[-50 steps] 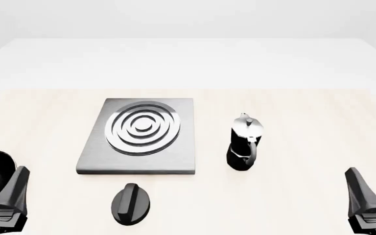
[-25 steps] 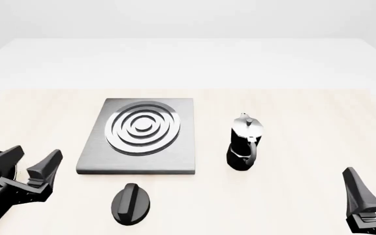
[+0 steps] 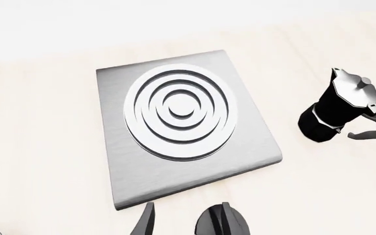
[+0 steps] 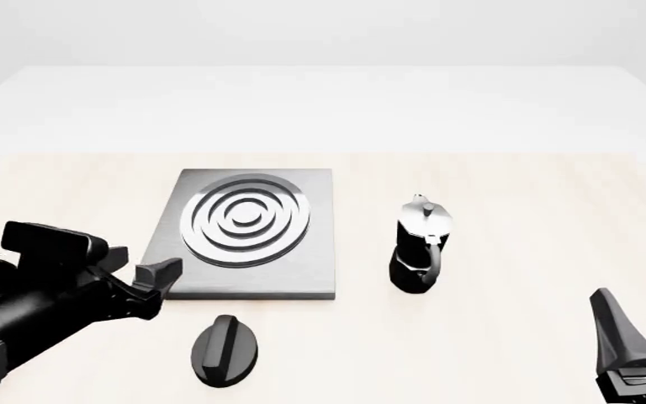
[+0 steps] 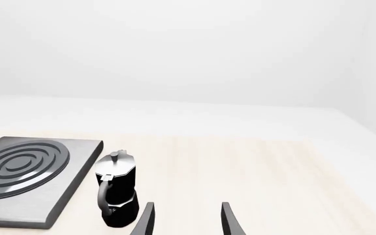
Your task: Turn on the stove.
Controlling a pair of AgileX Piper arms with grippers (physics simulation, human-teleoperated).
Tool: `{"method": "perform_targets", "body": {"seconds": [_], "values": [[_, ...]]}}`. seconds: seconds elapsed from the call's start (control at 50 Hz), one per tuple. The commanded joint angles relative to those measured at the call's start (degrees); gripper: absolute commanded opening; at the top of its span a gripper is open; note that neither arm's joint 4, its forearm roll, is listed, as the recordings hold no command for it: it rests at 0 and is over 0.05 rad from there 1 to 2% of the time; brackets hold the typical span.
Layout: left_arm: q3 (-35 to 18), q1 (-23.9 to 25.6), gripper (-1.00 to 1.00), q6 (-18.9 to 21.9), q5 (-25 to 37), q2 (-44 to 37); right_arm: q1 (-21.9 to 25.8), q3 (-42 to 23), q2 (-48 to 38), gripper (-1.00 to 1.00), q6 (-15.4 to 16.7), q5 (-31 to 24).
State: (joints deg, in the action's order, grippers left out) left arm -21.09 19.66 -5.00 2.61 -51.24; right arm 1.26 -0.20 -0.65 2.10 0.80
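The stove (image 4: 245, 236) is a flat grey slab with silver burner rings, in the middle of the table. It also shows in the left wrist view (image 3: 181, 127) and the right wrist view (image 5: 25, 171). Its black ridged knob (image 4: 225, 349) lies on the table just in front of it. My left gripper (image 4: 149, 282) is open and empty, hovering by the stove's front left corner, up and to the left of the knob. In the left wrist view the knob (image 3: 222, 223) sits at the edge beside one finger (image 3: 145, 223). My right gripper (image 4: 643, 337) is open and empty at the front right.
A black-and-silver moka pot (image 4: 420, 244) stands upright to the right of the stove, between it and the right gripper; it also shows in the left wrist view (image 3: 341, 110) and the right wrist view (image 5: 117, 188). The light wooden table (image 4: 503, 337) spreads around them.
My left arm has swung up and to the right from the front left corner toward the stove's front left corner and the knob. The right arm has not moved.
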Motion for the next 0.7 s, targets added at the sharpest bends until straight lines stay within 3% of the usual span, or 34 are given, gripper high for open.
{"method": "perform_targets", "body": {"seconds": [0.02,0.08,0.16,0.26,0.3,0.34,0.44,0.7], "values": [[-4.2,3.6,1.00,-1.0,3.2,-6.1,0.0,0.0,0.2,1.00,0.0,0.0],[-4.6,4.5,1.00,-1.2,3.9,-6.7,0.0,0.0,0.1,1.00,-0.1,0.0],[-5.8,6.3,1.00,-5.3,5.4,-9.2,0.0,-0.1,0.2,1.00,-0.2,0.0],[-6.2,7.6,1.00,-7.2,5.8,-11.2,0.1,0.0,0.3,1.00,-0.3,-0.1],[-5.3,9.2,1.00,-11.0,5.1,-13.7,0.1,0.0,0.3,1.00,-0.4,-0.1],[-5.3,9.4,1.00,-10.1,5.1,-13.4,0.1,0.0,0.3,1.00,-0.4,-0.2],[-4.6,11.8,1.00,-13.6,4.4,-15.7,0.0,0.0,0.4,1.00,-0.6,-0.2],[-4.3,12.1,1.00,-13.1,1.6,-19.4,0.1,0.1,0.5,1.00,-1.3,0.0]]}}
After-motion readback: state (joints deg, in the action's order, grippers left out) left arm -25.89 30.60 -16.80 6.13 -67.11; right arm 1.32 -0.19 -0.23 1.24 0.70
